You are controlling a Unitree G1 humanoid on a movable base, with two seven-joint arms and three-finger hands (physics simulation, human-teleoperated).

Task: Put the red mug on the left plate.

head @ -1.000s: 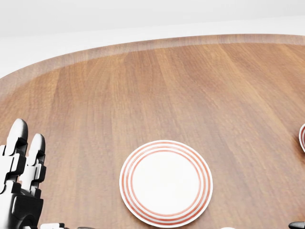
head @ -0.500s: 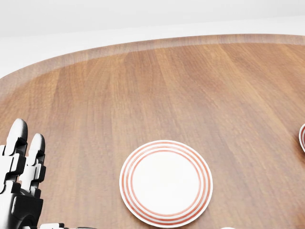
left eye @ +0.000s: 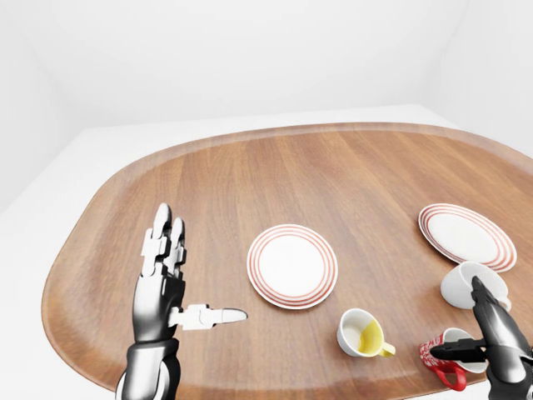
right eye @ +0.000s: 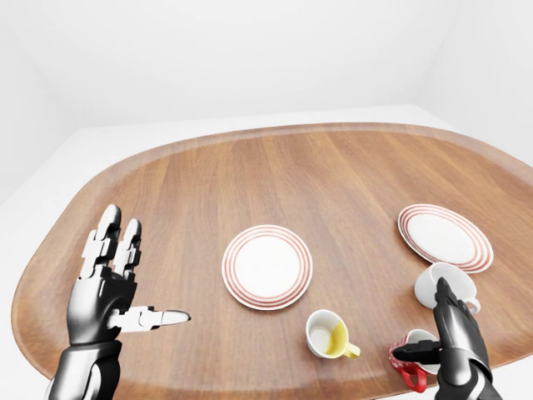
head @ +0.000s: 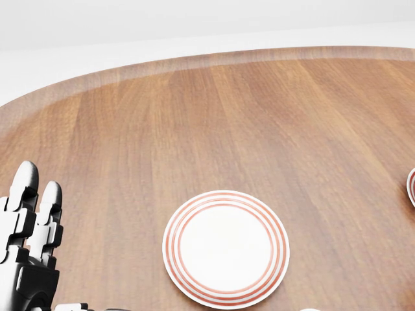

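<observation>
Basically nothing's moved in the last second: right hand (left eye: 491,346) still open at the red mug (left eye: 445,357), left hand (left eye: 162,279) splayed open, left plate (left eye: 292,266) still waiting, so no lift yet.

bright, even, sharp renders with faint soft shadows and no glare.

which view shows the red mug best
The left-eye view: the red mug shows at bottom right, handle included, partly behind the right hand. The right-eye view shows it similarly but nearer the bottom edge. The head view misses it entirely.

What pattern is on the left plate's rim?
Concentric red rings on the white left plate, clearest in the head view.
</observation>
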